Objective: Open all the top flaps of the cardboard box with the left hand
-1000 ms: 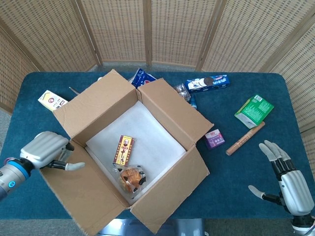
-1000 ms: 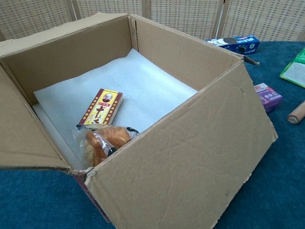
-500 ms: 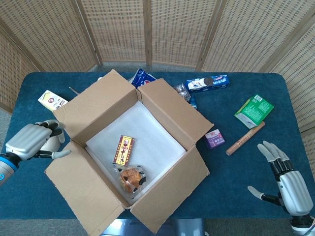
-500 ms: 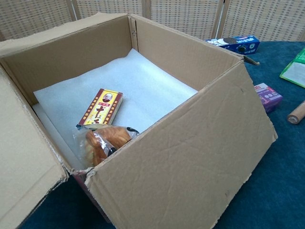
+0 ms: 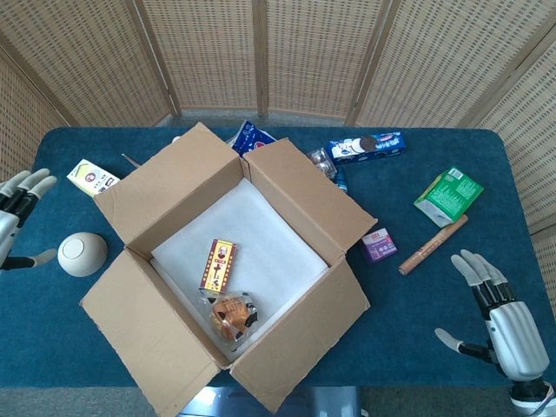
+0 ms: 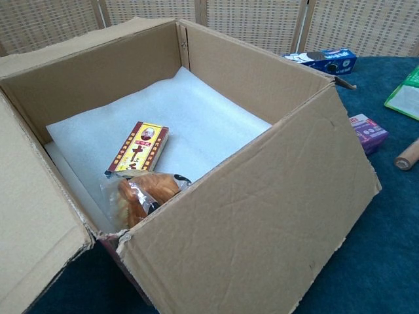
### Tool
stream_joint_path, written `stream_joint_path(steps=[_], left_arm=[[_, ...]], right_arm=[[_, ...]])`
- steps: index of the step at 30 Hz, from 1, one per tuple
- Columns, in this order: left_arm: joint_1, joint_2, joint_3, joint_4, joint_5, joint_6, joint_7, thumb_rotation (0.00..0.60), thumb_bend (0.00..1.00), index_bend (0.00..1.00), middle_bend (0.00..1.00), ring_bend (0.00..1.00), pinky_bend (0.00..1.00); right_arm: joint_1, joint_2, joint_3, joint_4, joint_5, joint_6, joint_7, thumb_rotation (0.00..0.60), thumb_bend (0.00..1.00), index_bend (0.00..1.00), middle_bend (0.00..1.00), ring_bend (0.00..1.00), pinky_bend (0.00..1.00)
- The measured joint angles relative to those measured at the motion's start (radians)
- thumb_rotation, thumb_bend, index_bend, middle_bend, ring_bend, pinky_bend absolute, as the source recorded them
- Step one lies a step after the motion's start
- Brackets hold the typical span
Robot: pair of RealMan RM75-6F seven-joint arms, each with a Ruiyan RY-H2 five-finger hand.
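Cardboard box sits mid-worktop on the blue cloth, all four top flaps folded outward, its white foam lining exposed. Inside lie a small red-and-gold carton and, just beside it toward the near corner, a clear bag of bread; the chest view shows the two touching or nearly so.

The left hand is at the far left edge of the head view, well apart from the box, its fingers spread wide and holding nothing. An upside-down white bowl rests on the cloth between that hand and the box's left flap, just beside the thumb tip.

The right hand hovers near the front right corner, fingers splayed wide, empty.

Scattered behind and right of the box: a small white carton, a blue packet, a blue cookie box, a green box, a purple box, and a brown wooden stick.
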Motion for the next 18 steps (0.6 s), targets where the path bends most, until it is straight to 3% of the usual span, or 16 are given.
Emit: stream_joint_path(steps=[8,18], left_arm=[[0.130,-0.107,0.031,0.099,-0.037,0.176,-0.014,0.600,0.00,0.00,0.00,0.00,0.00],[0.243,-0.244,0.077,0.163,-0.063,0.262,-0.068,0.600,0.00,0.00,0.00,0.00,0.00]], right_arm=[[0.001,-0.006,0.005,0.002,0.019,-0.014,-0.045,0.600,0.00,0.00,0.00,0.00,0.07],[-0.008,-0.014,0.010,-0.016,0.040,-0.019,-0.113,0.600,0.00,0.00,0.00,0.00,0.04]])
